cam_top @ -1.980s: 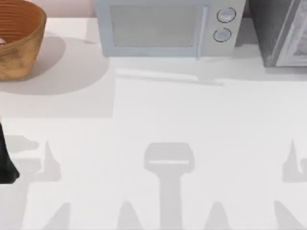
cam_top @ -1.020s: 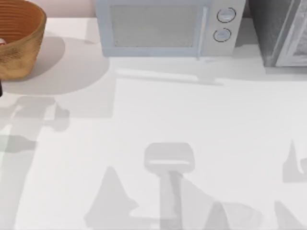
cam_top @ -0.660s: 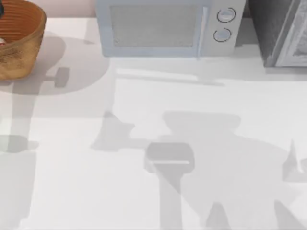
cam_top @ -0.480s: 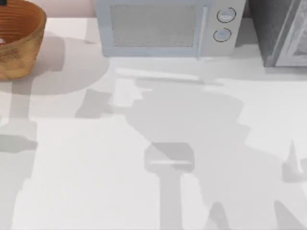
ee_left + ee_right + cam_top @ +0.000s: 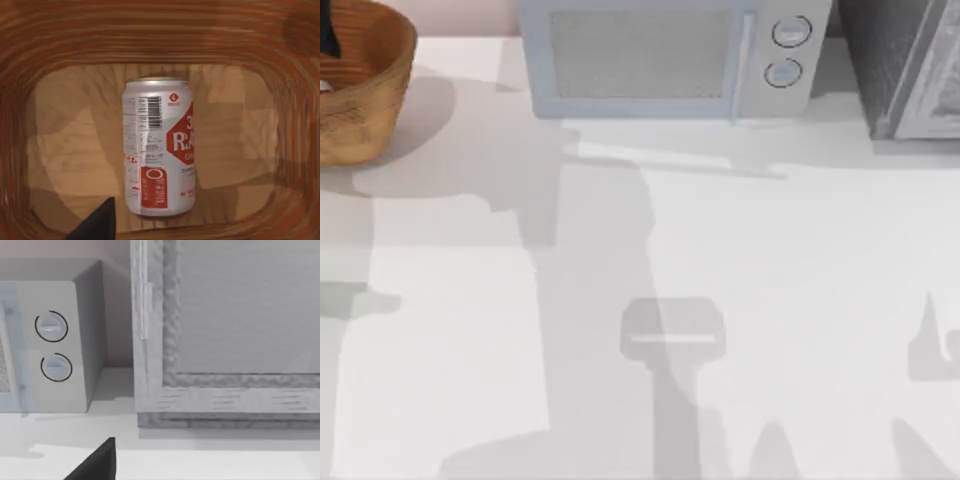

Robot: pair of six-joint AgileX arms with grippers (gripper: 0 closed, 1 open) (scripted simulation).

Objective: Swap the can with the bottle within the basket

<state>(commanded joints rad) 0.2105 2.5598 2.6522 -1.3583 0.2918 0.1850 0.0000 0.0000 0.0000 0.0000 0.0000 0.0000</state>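
Our left arm reaches over the basket (image 5: 365, 95) at the surface's far left corner; just a dark bit of the left gripper (image 5: 328, 30) pokes in at the top view's left edge above the basket's inside. Left wrist view looks straight down into the basket: ribbed woven orange-brown walls, flat lighter wood-look floor. The can (image 5: 159, 147) lies on its side on that floor, about centered, a white cylinder with red label markings and a barcode, apart from the walls. One dark fingertip (image 5: 100, 222) shows at that view's edge, near the can's end but not touching. We cannot tell how wide the left jaws stand; nothing is seen held. The right wrist view faces a grey microwave (image 5: 50, 347) with two round knobs and a textured grey panel (image 5: 240, 315) beside it; the right jaws' state we cannot tell either. White surface (image 5: 720, 250), smooth, shadowed.
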